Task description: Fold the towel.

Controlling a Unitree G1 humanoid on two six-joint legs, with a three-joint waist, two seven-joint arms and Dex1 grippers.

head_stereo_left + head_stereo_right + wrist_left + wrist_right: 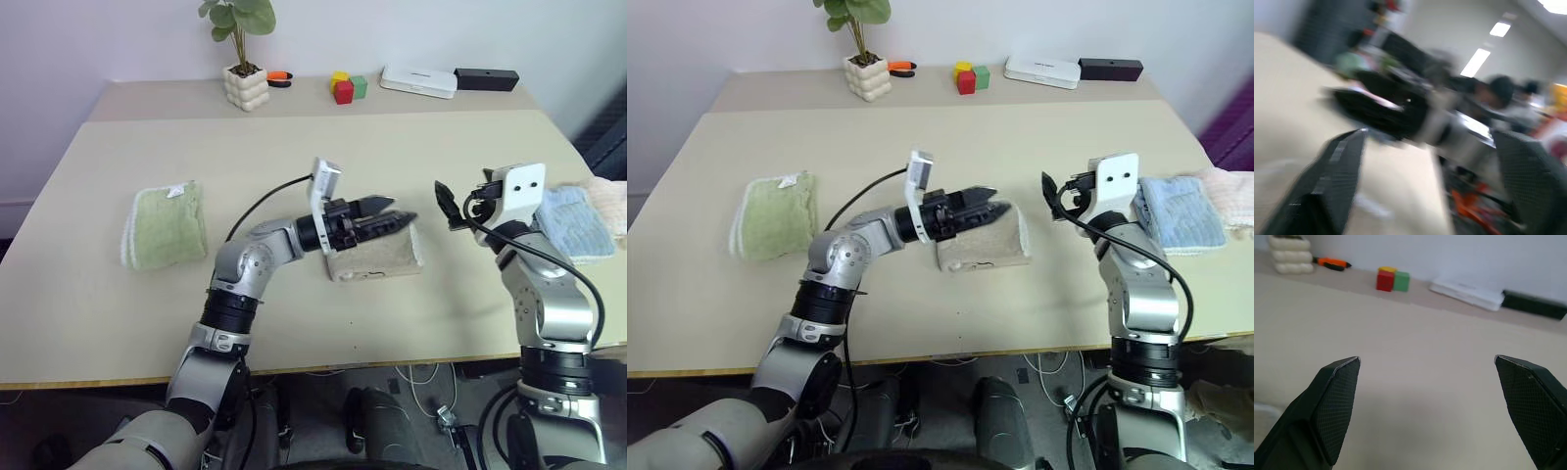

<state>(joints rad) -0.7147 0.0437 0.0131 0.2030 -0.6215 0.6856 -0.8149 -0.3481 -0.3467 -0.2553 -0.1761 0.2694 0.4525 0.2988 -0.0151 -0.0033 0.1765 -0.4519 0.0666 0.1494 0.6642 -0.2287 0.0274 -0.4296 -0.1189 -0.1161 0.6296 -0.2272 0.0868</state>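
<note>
Head view: the towel sits folded mid-table, left gripper hovering just over it, jaws apart, nothing held. Right wrist view: the right gripper gapes empty above bare table.

Towel lies mid-table.

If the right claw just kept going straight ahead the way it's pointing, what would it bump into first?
Probably nothing soon: the open right claw points across bare table. Farther on sit the colored blocks and a white box, though depth is unclear.
</note>
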